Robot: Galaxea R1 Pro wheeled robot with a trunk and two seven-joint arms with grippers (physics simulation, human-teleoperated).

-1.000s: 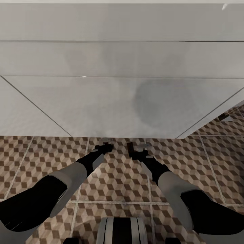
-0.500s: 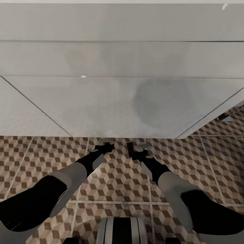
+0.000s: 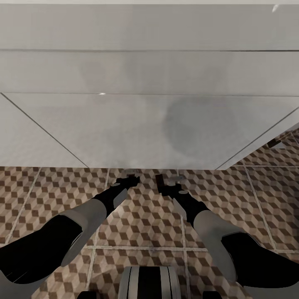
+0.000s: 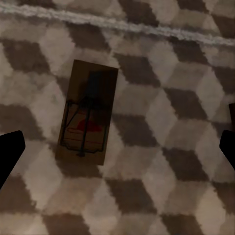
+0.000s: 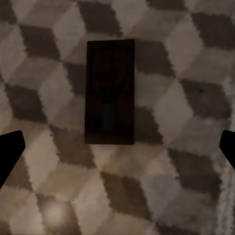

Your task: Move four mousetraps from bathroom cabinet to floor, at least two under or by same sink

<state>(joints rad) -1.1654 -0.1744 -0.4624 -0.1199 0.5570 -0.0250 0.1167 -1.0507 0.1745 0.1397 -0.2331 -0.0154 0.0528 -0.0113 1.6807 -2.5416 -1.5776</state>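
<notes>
Both arms reach down to the cube-patterned bathroom floor (image 3: 141, 224) at the front edge of the white bathroom sink block (image 3: 137, 120). A brown mousetrap (image 4: 88, 115) with a dark spring and a red spot lies flat on the tiles in the left wrist view. My left gripper (image 4: 117, 152) hangs open above the floor, holding nothing. A second, darker mousetrap (image 5: 110, 93) lies flat under my open right gripper (image 5: 117, 149). In the head view the left gripper (image 3: 129, 179) and right gripper (image 3: 168, 185) sit close together, with a brown mousetrap edge (image 3: 158, 179) between them. The cabinet is out of view.
The sink block overhangs the floor just beyond both grippers. A small brown object (image 3: 274, 143) lies on the tiles at the far right beside the sink's corner. My base (image 3: 149, 282) shows at the bottom edge, with open tiles either side.
</notes>
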